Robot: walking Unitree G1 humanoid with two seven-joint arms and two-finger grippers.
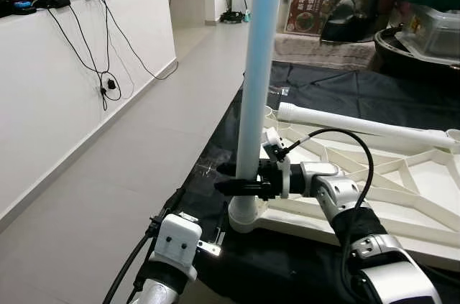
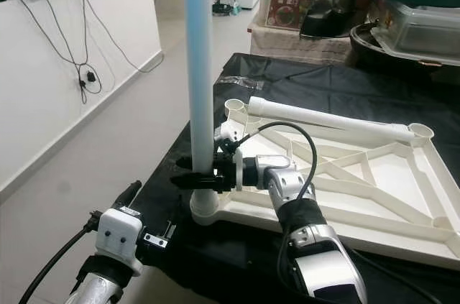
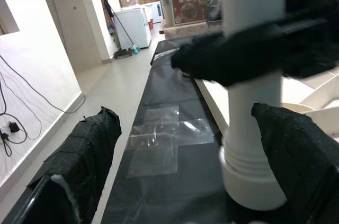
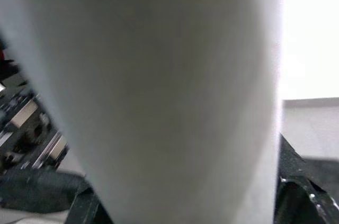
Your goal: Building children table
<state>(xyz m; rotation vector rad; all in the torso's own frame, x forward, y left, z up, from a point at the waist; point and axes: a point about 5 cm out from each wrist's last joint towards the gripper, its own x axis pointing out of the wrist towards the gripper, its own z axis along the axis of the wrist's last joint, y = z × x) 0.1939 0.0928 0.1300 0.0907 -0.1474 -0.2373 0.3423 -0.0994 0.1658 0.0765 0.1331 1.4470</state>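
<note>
Right jaws [image 1: 237, 178] clamp upright leg [image 1: 255, 74].

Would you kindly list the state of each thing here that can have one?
Upright table leg: standing in a corner socket of the tabletop.
Tabletop: upside down on black cloth.
Second table leg: lying across the tabletop.
Right gripper: shut on the upright table leg.
Left gripper: open, near the leg's base.

table leg [image 1: 256, 88] top cut off by frame edge.
</note>
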